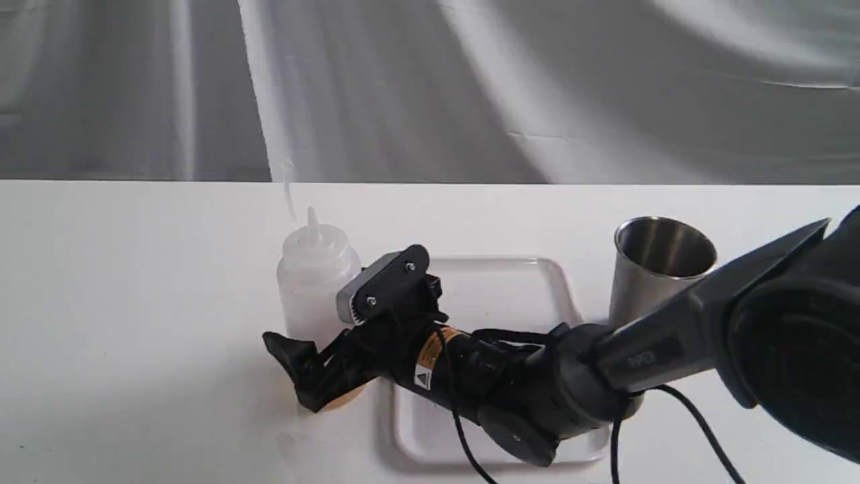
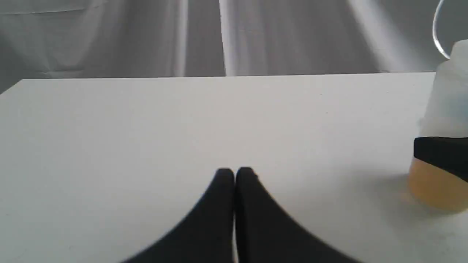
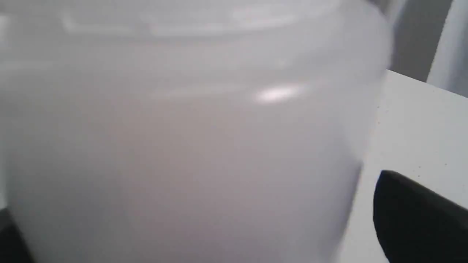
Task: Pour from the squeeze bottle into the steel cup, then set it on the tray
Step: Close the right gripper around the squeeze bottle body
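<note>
At left of centre in the exterior view, right end effector (image 1: 312, 336) spread wide around the lower body of the squeeze bottle (image 1: 312, 269); one black finger (image 1: 290, 349) in front of the bottle, the other hidden behind it; in the right wrist view, a strip of bare counter between the one clear finger (image 3: 413, 215) and the bottle wall, so straddling rather than pinching; nothing lifted. At lower centre of its own wrist view, left end effector (image 2: 234, 175) closed to a hairline slit, nothing between the fingers, well above bare counter.

Bottle upright on the counter (image 1: 134, 302), just beside the left edge of the tray (image 1: 497, 282) and off it; nozzle pointing up, thin cap strap arching above; a little amber liquid at the base, seen at the right edge of the left wrist view with a black finger across it. Tray flat at lower centre, partly covered by the right arm (image 1: 672, 349); steel cup (image 1: 662, 269) upright at the right, mouth up, near the tray's upper right corner; base hidden behind the arm, so on the tray or just off it: cannot tell. Black cable (image 1: 699, 423) trailing from the arm toward the bottom edge; grey draped cloth (image 1: 470, 87) across the upper part of the frame, behind the counter.
</note>
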Available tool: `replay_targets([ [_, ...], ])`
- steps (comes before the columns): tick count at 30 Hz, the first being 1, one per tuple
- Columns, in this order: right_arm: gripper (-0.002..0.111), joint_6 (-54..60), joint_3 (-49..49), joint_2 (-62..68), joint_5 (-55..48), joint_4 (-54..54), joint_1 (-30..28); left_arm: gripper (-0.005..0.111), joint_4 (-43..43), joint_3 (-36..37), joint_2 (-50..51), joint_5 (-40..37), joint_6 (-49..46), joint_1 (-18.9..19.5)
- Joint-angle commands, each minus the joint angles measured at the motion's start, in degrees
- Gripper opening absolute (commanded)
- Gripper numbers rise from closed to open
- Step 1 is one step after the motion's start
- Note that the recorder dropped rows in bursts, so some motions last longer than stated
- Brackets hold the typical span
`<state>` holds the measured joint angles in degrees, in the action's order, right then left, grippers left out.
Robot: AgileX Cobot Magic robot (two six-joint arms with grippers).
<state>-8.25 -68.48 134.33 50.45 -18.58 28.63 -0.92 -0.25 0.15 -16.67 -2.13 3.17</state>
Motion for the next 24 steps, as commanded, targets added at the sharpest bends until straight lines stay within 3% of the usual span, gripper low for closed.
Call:
replay_targets([
  [1,0.105,0.5,-0.3,0.7,1.4,0.2,-0.2,0.0,0.0,0.3,-0.1,0.5,0.0,-0.5],
  [24,0.105,0.8,-3.0,3.8,2.5,-0.3,-0.1,0.0,0.0,0.3,-0.1,0.5,0.0,-0.5],
])
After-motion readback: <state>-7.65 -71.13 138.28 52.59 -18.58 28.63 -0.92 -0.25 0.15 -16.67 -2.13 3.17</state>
